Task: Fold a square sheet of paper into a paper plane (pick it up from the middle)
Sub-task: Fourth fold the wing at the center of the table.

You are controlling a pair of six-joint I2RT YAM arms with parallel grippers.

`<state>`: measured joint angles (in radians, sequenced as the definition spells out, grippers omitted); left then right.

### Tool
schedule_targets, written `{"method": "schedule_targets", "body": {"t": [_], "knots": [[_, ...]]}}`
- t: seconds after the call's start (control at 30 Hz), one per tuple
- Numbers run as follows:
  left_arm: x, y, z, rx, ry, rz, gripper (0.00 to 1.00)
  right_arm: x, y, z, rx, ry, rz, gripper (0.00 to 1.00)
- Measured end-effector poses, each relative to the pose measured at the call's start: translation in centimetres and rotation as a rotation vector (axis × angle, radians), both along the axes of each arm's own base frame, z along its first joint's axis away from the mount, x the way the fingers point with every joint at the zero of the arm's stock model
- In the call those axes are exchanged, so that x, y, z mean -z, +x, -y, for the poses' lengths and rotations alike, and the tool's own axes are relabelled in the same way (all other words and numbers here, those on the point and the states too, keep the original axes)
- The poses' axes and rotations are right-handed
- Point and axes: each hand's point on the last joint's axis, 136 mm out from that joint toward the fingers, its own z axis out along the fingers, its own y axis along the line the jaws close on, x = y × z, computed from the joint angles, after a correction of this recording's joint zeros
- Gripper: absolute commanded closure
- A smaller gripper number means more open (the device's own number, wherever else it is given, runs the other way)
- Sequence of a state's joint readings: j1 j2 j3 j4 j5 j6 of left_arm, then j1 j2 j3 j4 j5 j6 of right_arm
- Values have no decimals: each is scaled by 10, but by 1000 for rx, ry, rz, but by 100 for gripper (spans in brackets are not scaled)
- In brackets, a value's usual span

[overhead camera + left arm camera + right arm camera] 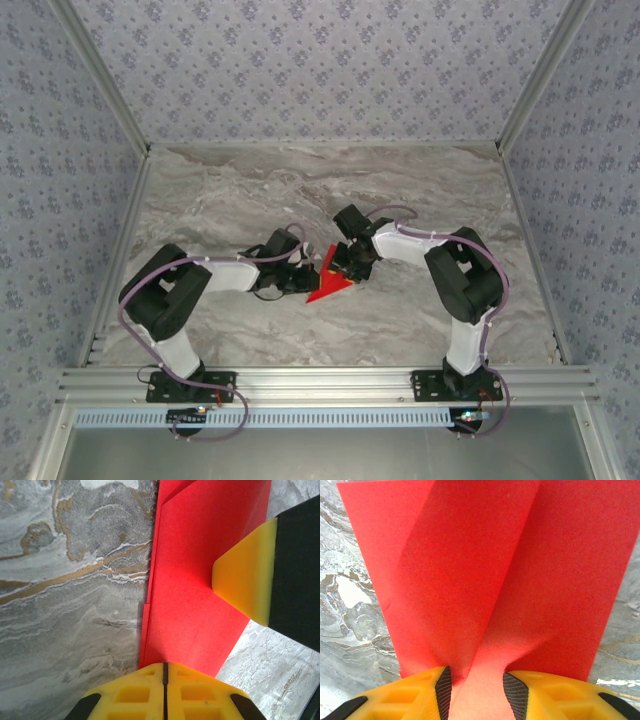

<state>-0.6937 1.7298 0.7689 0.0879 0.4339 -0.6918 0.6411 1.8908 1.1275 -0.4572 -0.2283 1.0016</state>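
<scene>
Left gripper (165, 666): at 9 o'clock of your paper (328, 286), jaws pinching it.
Right gripper (476, 682): at 2 o'clock, jaws part open on it.

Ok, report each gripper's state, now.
Left gripper: closed, pinching the thin, bright red, partly folded paper sheet.
Right gripper: partly closed, pressing on the same sheet.

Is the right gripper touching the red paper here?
Touching. The right wrist view shows the red paper lying under and between the parted fingers of the right gripper.
</scene>
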Motion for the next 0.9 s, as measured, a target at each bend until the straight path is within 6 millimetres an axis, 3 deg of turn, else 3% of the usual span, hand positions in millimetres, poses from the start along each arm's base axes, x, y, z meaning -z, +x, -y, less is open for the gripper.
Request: {"method": "schedule_targets", "body": {"t": [0.37, 0.5, 0.63, 0.77, 0.9], "knots": [[2, 0, 0, 41, 56, -25, 100, -15, 5, -6, -24, 28, 29, 60], [2, 0, -1, 51, 72, -28, 100, -22, 4, -8, -36, 52, 36, 56], [2, -1, -1, 60, 88, -24, 100, -47, 0, -6, -65, 100, 86, 55], [3, -1, -1, 63, 94, -22, 100, -83, 0, -2, -117, 168, 221, 85], [3, -1, -1, 71, 98, -13, 100, -84, -3, -2, -180, 190, 301, 100]]}}
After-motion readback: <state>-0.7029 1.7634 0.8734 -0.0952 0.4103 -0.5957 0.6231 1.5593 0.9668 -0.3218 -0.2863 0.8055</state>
